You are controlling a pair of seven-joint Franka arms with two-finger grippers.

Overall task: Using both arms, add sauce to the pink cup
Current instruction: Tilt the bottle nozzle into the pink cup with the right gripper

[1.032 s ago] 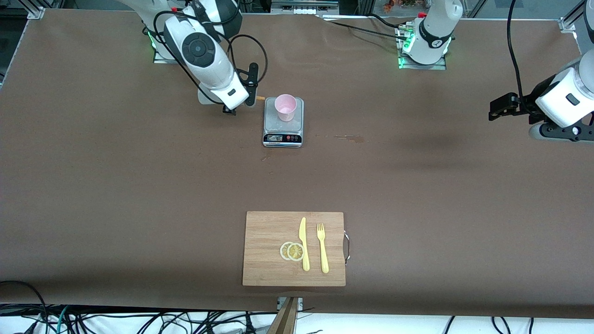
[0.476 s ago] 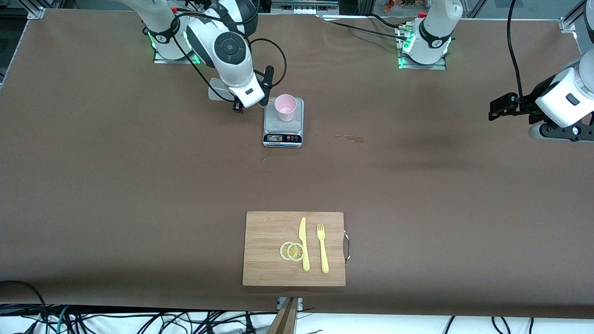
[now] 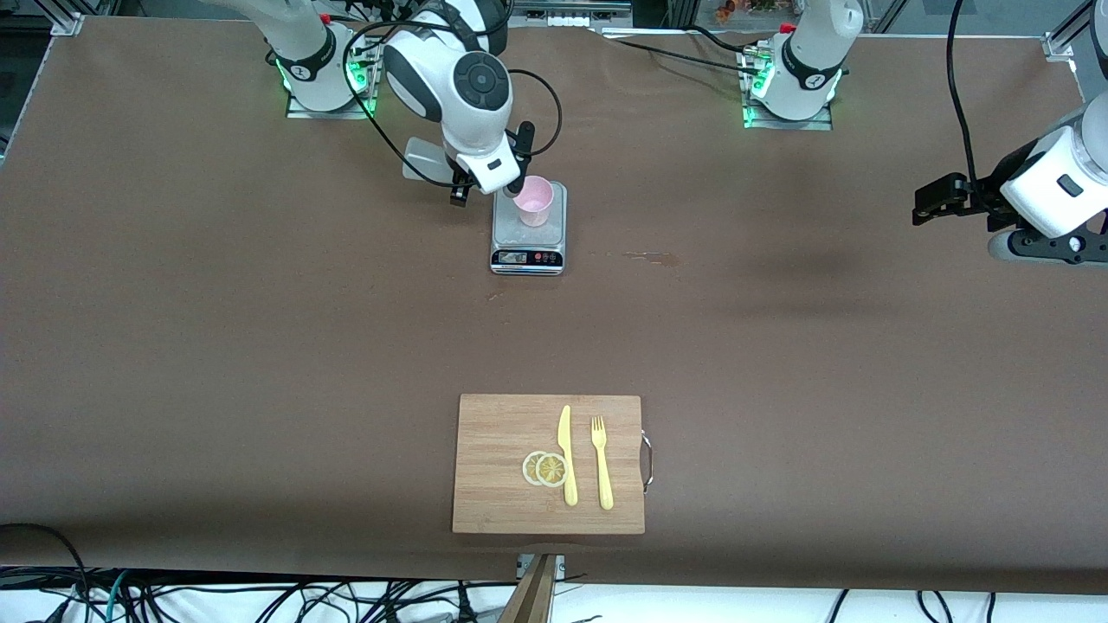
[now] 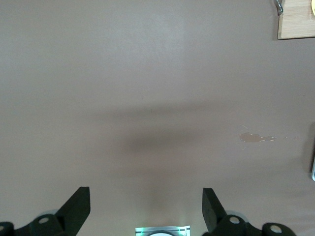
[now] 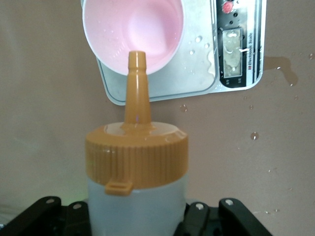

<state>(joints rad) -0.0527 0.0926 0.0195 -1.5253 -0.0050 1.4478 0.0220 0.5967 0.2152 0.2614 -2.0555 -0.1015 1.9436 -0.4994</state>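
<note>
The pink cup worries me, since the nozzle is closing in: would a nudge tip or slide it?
Probably both. The pink cup looks like thin, empty plastic, likely light. It tapers, so it may tip. The scale plate under it is wet, so it might slide.

a: the small translucent whitish plastic squeeze bottle (image 5: 137, 206) looks smooth and cloudy, and its orange plastic nozzle cap (image 5: 136, 157) is ribbed round the rim, with a slight sheen.

b: the pale pink translucent plastic cup (image 3: 534, 200) is glossy inside. it sits on the brushed metal plate of the small scale (image 3: 528, 229), which carries wet drops.

a: the brown covering of the table (image 3: 260, 346) looks matt, like cloth or paper.

b: the pale wooden cutting board (image 3: 498, 467) shows grain; the yellow knife (image 3: 567, 454) and fork (image 3: 601, 461) look like smooth plastic.
</note>
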